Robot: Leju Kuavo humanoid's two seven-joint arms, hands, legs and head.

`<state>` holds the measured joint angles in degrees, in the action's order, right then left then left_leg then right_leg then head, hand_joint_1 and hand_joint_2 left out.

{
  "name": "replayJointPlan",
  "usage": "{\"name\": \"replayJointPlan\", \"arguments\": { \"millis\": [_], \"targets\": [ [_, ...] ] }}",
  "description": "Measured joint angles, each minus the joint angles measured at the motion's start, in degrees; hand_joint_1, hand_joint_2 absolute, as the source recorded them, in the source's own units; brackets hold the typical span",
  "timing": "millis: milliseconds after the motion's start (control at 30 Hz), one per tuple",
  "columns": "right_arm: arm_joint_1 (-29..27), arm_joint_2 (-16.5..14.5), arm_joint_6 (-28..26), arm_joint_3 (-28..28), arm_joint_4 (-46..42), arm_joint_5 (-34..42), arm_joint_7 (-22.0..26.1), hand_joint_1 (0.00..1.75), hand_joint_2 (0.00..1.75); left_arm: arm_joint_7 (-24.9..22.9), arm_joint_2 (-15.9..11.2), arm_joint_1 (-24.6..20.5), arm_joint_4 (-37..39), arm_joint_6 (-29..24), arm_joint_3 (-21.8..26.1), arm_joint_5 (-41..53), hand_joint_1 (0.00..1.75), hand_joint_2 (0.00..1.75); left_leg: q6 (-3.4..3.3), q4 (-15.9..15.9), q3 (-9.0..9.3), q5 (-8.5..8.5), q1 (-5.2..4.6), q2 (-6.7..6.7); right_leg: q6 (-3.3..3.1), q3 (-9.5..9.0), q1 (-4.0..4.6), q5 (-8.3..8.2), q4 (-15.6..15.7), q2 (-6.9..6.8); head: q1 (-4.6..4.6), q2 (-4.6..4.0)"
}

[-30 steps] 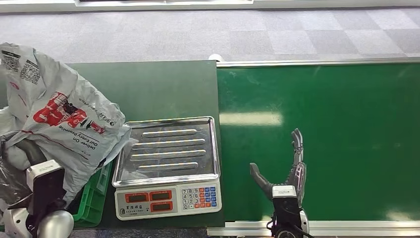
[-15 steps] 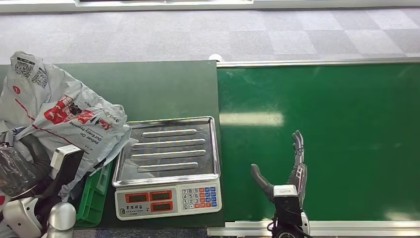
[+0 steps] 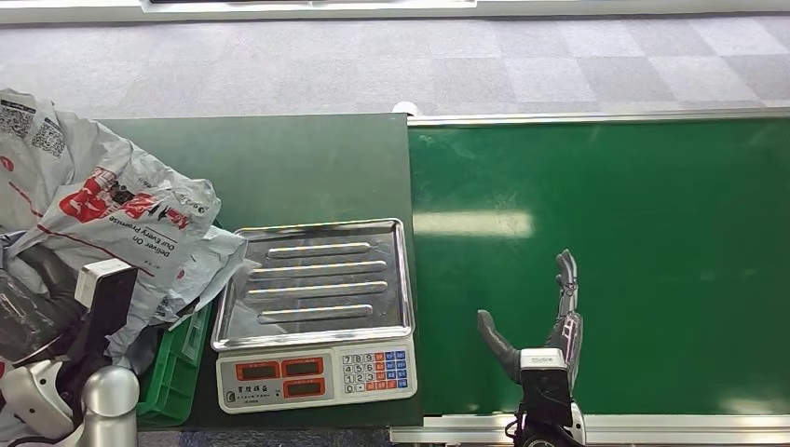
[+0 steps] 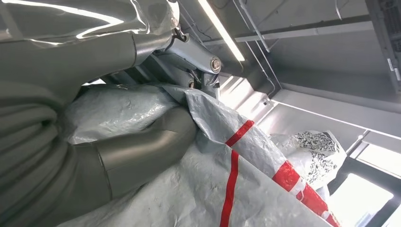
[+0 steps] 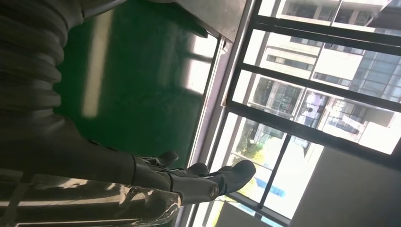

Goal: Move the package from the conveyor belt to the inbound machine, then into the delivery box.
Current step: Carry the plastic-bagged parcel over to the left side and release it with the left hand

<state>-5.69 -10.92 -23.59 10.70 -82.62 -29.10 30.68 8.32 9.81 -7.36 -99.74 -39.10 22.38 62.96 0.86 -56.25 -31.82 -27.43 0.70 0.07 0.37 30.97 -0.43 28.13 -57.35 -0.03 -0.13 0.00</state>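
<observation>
one risk is judged greatest: the package (image 3: 112, 219), a crumpled grey plastic mailer with red lettering, is gripped by the left hand (image 4: 142, 146) above the green crate (image 3: 172, 368) at the table's left edge, just beside the scale (image 3: 315, 307), and its slack film could be snagged on the crate rim or slid out of the grasp. the right hand (image 3: 540, 326) is held empty over the conveyor belt (image 3: 652, 214), its fingers apart.
</observation>
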Motion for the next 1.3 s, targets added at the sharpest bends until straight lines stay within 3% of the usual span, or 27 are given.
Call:
{"name": "replayJointPlan", "arguments": {
  "millis": [200,467,533,600,667,800,900,967,1133,1300],
  "targets": [
    [0.0,-0.08,-0.13,-0.08,0.0,0.27,-0.28,0.0,1.75,-2.91,-1.23,-3.59,3.66,0.0,1.38,1.21,1.45,1.75,0.0,0.0,0.0,0.0,0.0,0.0,0.0,0.0,0.0,0.0,0.0,0.0,0.01,0.0],
    [0.02,-0.15,0.57,-0.17,0.01,0.67,-0.54,0.0,1.75,-9.58,-7.4,-8.33,13.44,0.52,2.07,3.52,1.28,1.75,0.0,0.0,0.0,0.01,0.0,0.01,0.0,0.0,0.01,0.0,-0.01,0.0,0.01,0.0],
    [0.03,-0.16,0.73,-0.17,0.02,0.68,-0.54,0.0,1.75,-10.68,-8.88,-9.31,16.25,0.64,2.54,4.09,0.99,1.75,0.0,0.0,0.0,0.01,0.0,0.02,0.0,0.0,0.01,0.0,-0.01,0.01,0.01,0.0],
    [0.04,-0.2,0.77,-0.17,0.02,0.69,-0.54,0.0,1.75,-11.38,-10.09,-10.19,18.83,0.68,3.15,4.52,0.38,1.75,0.01,0.0,0.0,0.01,0.0,0.02,0.0,0.01,0.01,0.0,-0.01,0.01,0.01,0.0],
    [0.04,-0.25,0.79,-0.17,0.02,0.69,-0.54,0.0,1.75,-11.86,-11.05,-10.96,21.14,0.62,3.75,4.88,0.0,1.75,0.01,0.0,-0.01,0.01,0.0,0.02,0.0,0.0,0.01,0.0,-0.01,0.0,0.01,0.0],
    [0.05,-0.29,0.78,-0.17,0.02,0.69,-0.61,0.0,1.75,-11.9,-12.32,-12.16,24.83,0.2,4.96,4.4,0.0,1.75,0.0,0.0,0.0,0.01,0.0,0.02,0.0,0.0,0.01,0.0,-0.01,0.01,0.02,0.0],
    [0.05,-0.29,0.7,-0.17,0.02,0.68,-0.72,0.0,1.75,-9.05,-12.46,-12.62,25.84,-0.01,6.04,2.96,0.0,1.75,0.0,0.0,0.0,0.01,0.0,0.02,0.0,0.0,0.01,0.0,-0.01,0.0,0.02,0.0],
    [0.04,-0.29,0.52,-0.17,0.02,0.67,-0.76,0.0,1.75,-4.07,-11.92,-12.76,25.42,-0.02,7.16,1.66,0.0,1.75,0.01,0.0,0.0,0.01,0.0,0.02,0.0,0.01,0.01,0.0,-0.01,0.0,0.01,0.0],
    [0.08,-0.29,0.06,-0.09,0.21,0.67,-0.83,0.0,1.75,13.06,-7.32,-13.22,19.39,-0.04,10.95,-5.52,0.0,1.75,0.0,0.0,-0.01,0.01,-0.01,0.03,0.0,-0.01,-0.01,0.0,-0.01,0.01,0.02,0.0],
    [0.16,-0.29,-0.11,-0.08,0.75,0.87,-0.82,0.0,1.75,19.57,-3.29,-12.55,12.51,-0.03,11.32,-13.55,0.0,1.75,0.0,-0.01,-0.02,0.01,-0.01,0.0,0.0,-0.01,-0.01,0.0,-0.01,-0.01,0.01,0.0]
  ]
}}
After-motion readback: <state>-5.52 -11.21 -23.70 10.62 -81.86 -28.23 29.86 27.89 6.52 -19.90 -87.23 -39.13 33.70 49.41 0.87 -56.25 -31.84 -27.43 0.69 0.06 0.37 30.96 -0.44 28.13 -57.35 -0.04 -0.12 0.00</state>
